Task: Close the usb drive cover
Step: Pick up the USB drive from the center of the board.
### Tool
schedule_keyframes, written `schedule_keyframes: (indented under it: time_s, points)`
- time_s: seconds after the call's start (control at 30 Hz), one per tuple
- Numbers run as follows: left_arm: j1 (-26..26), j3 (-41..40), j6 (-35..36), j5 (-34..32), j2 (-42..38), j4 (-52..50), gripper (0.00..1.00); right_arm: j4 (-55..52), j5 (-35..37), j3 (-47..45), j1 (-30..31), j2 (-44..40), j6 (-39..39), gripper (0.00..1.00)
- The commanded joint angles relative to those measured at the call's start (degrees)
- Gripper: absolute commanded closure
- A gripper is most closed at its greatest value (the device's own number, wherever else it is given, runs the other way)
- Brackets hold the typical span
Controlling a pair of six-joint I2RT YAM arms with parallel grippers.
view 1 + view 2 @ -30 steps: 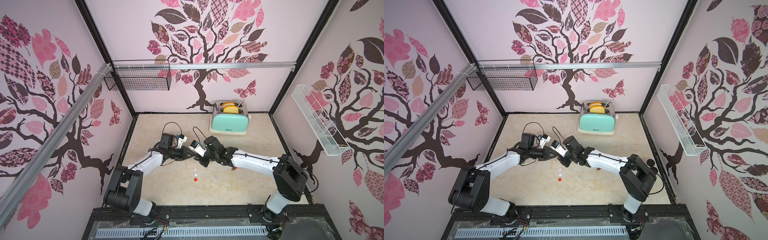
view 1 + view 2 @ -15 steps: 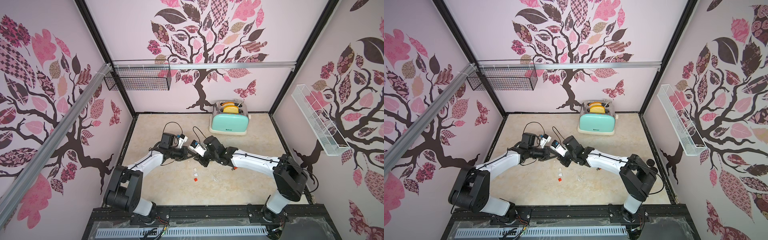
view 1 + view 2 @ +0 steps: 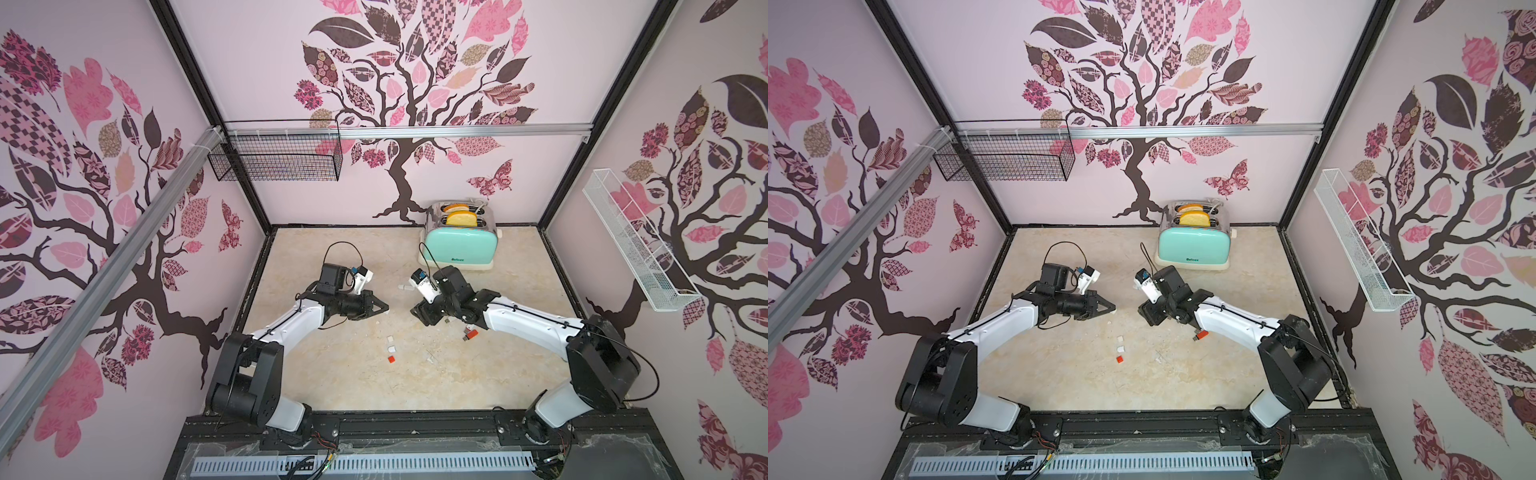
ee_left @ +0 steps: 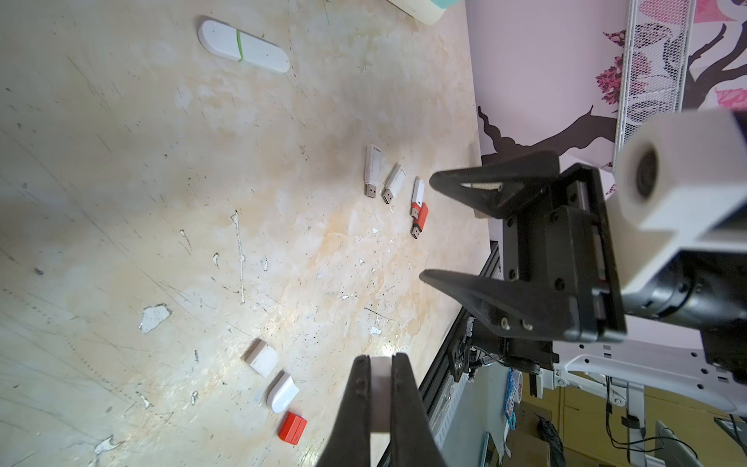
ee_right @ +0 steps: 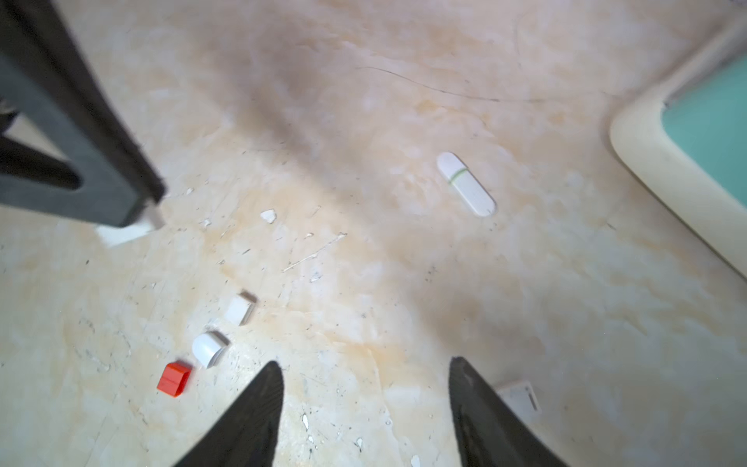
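Separation since before — left tool pinching white usb drive cap, right tool now spread.

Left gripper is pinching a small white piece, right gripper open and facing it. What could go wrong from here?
1. The left gripper pinches the white piece, mostly hidden by its fingers; if it sits askew it might slip out among the loose caps.
2. The uncapped drives lie almost touching; the open right gripper could knock a neighbour while picking one.
3. Both grippers point tip to tip, so a misaligned approach may clash fingers.
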Motion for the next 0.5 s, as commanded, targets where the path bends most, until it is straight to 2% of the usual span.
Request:
schedule_keyframes:
  time_s: [0.0, 0.07, 0.13, 0.47]
  points:
    - [0.5, 2.2, 2.3, -0.8, 0.5, -2.9, 1.0, -4.0, 2.7, 2.2, -0.7, 0.4, 3.1, 0.28]
    - [0.7, 2.3, 2.2, -0.8, 0.7, -2.9, 1.0, -4.4, 4.3, 3.6, -1.2, 2.0, 4.8, 0.19]
    - [0.7, 2.4, 2.3, -0.6, 0.8, -2.8, 1.0, -4.6, 5.4, 4.6, -1.8, 3.7, 6.4, 0.15]
    - [1.2, 2.8, 4.5, -0.9, -0.4, -5.0, 1.0, -8.5, 8.3, 12.3, -6.3, 14.0, 11.9, 0.18]
